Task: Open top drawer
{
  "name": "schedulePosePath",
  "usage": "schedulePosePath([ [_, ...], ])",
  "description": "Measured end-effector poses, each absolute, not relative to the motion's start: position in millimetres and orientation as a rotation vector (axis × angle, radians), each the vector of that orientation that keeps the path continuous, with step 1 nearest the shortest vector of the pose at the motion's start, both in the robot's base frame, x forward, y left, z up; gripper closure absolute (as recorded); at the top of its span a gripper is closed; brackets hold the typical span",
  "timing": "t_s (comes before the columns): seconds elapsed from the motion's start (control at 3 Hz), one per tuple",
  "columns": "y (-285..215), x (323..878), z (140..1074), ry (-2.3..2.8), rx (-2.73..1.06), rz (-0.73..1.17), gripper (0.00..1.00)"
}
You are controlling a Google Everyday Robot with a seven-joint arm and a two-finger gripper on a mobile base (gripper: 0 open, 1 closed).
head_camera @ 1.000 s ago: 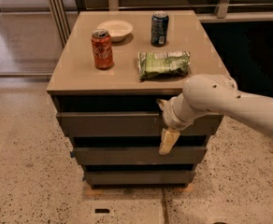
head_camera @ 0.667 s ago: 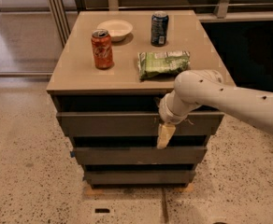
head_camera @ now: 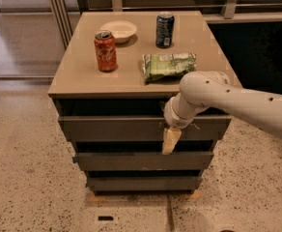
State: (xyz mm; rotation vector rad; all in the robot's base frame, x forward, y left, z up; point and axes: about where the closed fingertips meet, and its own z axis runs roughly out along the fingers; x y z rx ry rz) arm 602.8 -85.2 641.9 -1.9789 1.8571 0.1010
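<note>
Since 1.0 s ago the arm [head_camera: 237, 100] has shifted a little left, toward the cabinet [head_camera: 83, 79]. The gripper [head_camera: 171, 140] went slightly left and down with it. No visible change in the drawer front.

Position now: the gripper hangs tip-down against the face of the top drawer [head_camera: 112, 128], right of centre, its tip at the middle drawer's top edge. It is spread fully open and grips nothing.

Top drawer: highest and widest of three dark fronts, directly under the tan cabinet top, above the middle drawer [head_camera: 131, 161] and the bottom drawer [head_camera: 141, 182]. It looks shut or nearly so, with a dark recess along its upper edge.

Handling (judgement):
- Rigid flat panel, no handle. The smooth face gives no purchase, so a pinch on it would slip.
- Best hold is probably the top or bottom edge, hooked from the recess.
- Pull straight outward, since an off-centre pull may rack it.
- Load unknown, contents hidden.

On top: red soda can [head_camera: 105, 50], dark can [head_camera: 164, 29], white bowl [head_camera: 118, 30], green chip bag [head_camera: 169, 65]. A jerk could tip the cans.
</note>
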Motion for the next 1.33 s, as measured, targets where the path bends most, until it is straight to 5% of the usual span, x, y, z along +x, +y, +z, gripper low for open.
schedulePosePath([
  [1.33, -86, 559, 641, 1.924, -2.052, 0.289, 0.00],
])
